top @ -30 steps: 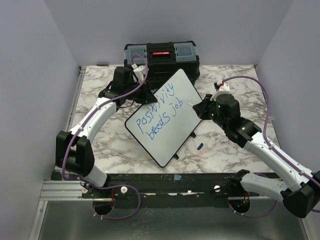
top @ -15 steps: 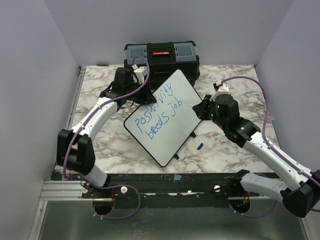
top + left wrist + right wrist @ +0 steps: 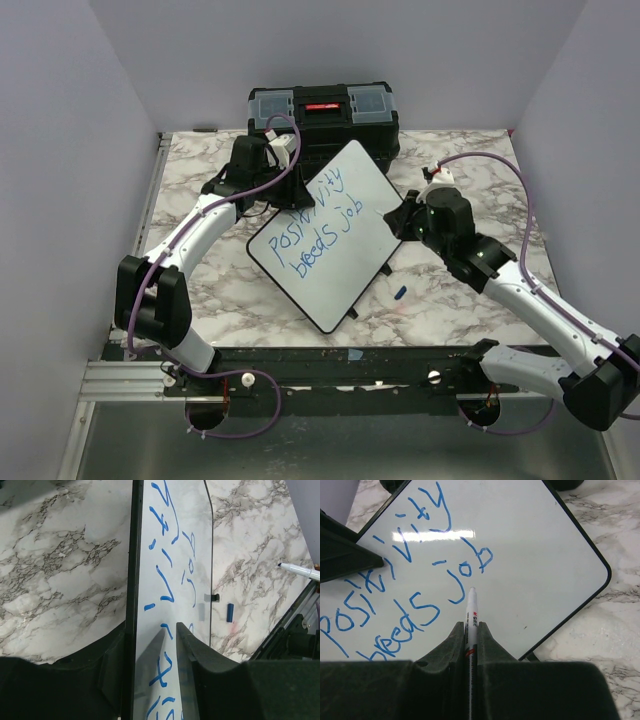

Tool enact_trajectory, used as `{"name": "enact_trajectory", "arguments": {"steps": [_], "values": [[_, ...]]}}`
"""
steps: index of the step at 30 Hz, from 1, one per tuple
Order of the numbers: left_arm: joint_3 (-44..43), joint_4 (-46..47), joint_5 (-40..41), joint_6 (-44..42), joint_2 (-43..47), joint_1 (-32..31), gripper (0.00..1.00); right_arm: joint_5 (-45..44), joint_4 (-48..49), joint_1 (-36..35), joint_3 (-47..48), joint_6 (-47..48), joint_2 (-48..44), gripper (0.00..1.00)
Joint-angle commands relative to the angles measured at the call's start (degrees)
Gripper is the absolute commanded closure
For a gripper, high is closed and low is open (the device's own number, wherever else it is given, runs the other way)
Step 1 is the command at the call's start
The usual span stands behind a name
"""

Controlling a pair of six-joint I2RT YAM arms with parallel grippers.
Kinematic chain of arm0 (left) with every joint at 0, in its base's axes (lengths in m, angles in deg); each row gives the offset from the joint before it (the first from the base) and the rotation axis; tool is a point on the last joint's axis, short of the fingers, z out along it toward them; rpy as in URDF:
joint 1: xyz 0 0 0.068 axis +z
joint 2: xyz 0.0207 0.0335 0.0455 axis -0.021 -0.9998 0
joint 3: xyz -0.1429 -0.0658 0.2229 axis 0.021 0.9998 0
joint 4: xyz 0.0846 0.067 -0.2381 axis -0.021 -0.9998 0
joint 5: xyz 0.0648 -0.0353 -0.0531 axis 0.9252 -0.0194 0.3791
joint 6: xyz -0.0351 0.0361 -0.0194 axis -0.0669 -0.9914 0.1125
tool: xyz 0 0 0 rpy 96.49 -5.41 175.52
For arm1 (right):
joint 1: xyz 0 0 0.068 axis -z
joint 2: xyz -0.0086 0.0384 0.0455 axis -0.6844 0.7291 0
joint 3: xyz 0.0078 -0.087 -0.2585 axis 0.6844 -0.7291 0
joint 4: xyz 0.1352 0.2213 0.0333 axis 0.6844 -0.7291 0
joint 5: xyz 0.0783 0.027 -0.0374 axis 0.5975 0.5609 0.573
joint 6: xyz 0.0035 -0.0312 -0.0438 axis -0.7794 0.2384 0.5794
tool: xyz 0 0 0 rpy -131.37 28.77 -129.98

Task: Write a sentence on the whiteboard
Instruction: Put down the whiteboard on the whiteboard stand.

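Top view: the large glossy white whiteboard [image 3: 372, 188] with its thin black frame is sitting mid-frame on the grey-veined marble table [image 3: 200, 290]. It is turned diamond-wise, with its top corner near the black plastic toolbox [image 3: 322, 112] at top centre. The blue handwritten sentence [image 3: 305, 235] is running in two slanted lines across the board's left half. A small blue marker cap [image 3: 399, 293] is lying on the marble just right of the board's lower right edge.

The top view is placing the left gripper [image 3: 292, 192] at the board's upper-left edge, but it isn't resolving the jaws. The left wrist view is. The fingers are standing apart, straddling the framed edge, one behind the board and one over the written face with a shadowed gap under it.

The top view is putting the right gripper [image 3: 402, 213] at the board's right corner, with a pen's white tip discernible there. The right wrist view is showing those jaws clamping a white marker pen [image 3: 471, 605], its tip pointing at the "o" of "job". Contact isn't readable from that view. The left wrist view is catching the same tip at its right edge, and it is looking clear of the face.

Versus one second back: board and writing are sitting slightly further left, the cap unchanged. The right wrist is still sitting about where it was.
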Motion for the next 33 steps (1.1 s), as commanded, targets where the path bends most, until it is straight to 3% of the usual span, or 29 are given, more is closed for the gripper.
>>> {"name": "enact_trajectory", "arguments": {"steps": [1,12,33], "values": [[-0.9,-1.2,-1.3,-0.2,-0.1,-1.5,0.58,0.3,-0.1,-0.3,-0.6,0.9,0.6,0.99],[-2.3,-1.9,0.7,-1.0,-0.5,-1.2,0.48,0.1,0.3,-0.2,-0.6,1.5,1.2,0.99],[-7.9,-4.1,2.7,-2.9,-1.6,0.6,0.39,-0.4,0.5,-0.3,-1.0,1.2,1.0,0.99]]}}
